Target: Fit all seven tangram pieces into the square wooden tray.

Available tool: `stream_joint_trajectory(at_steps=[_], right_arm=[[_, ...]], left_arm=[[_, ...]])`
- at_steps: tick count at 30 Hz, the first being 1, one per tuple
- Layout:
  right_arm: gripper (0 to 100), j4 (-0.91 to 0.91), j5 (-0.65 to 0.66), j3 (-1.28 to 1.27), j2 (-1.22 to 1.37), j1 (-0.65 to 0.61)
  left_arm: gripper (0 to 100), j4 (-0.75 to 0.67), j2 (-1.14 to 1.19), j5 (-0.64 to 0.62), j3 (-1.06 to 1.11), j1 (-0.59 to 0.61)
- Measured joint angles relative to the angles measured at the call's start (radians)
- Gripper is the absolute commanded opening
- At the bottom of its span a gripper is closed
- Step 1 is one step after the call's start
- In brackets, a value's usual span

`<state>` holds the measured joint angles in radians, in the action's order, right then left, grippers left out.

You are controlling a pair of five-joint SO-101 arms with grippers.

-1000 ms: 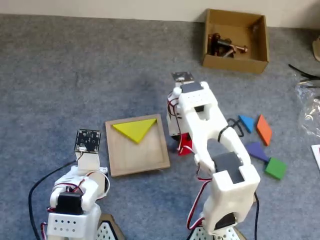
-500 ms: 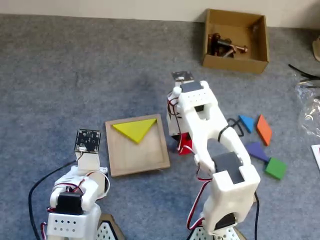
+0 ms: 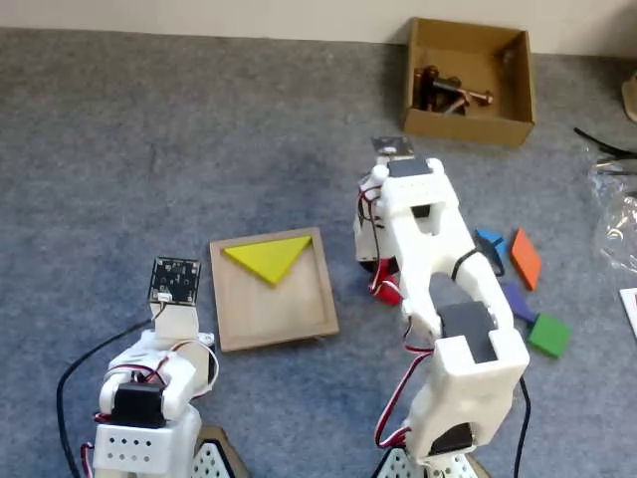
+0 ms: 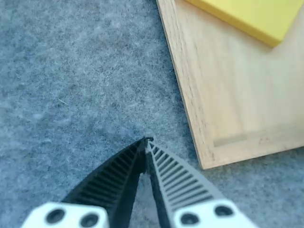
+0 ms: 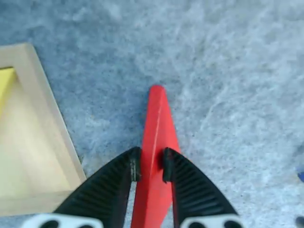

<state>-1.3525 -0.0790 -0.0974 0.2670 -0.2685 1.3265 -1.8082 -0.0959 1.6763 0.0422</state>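
The square wooden tray (image 3: 326,317) lies on the grey carpet with a yellow triangle (image 3: 269,257) in its far part. To its right, my right gripper (image 5: 148,165) is shut on a red triangle (image 5: 156,118), held on edge just above the carpet; the same red triangle (image 3: 387,292) peeks out under the right arm. Blue (image 3: 490,244), orange (image 3: 526,259), purple (image 3: 518,299) and green (image 3: 547,335) pieces lie farther right. My left gripper (image 4: 146,142) is shut and holds nothing, over the carpet beside the tray's corner (image 4: 204,152).
A cardboard box (image 3: 468,124) with metal parts stands at the back right. Clear plastic wrap (image 3: 617,224) and cables lie at the right edge. The left arm's base (image 3: 149,408) sits at the front left.
The right arm has shifted to the right, away from the tray, carrying the red triangle with it. The left arm has kept still.
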Motion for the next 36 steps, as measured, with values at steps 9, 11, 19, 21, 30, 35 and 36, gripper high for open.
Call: stream_joint_trajectory(at_steps=[9,11,19,21,30,35,36], right_arm=[[0.9,0.000,0.000,0.000,0.000,0.005],[0.5,0.000,0.000,0.000,0.000,0.009],[0.5,0.000,0.000,0.002,0.000,0.009],[0.5,0.000,0.000,0.002,0.000,0.009],[0.5,-0.060,0.000,0.008,0.000,0.009],[0.5,-0.060,0.000,0.008,0.000,0.009],[0.5,-0.060,0.003,0.008,0.000,0.009]], left_arm=[[1,0.000,0.000,0.000,0.000,0.000],[1,0.000,0.000,0.000,0.000,0.000],[1,0.000,0.000,0.000,0.000,0.000],[1,0.000,0.000,0.000,0.000,0.000],[1,0.000,0.000,0.000,0.000,0.000],[1,0.000,0.000,0.000,0.000,0.000],[1,0.000,0.000,0.000,0.000,0.000]])
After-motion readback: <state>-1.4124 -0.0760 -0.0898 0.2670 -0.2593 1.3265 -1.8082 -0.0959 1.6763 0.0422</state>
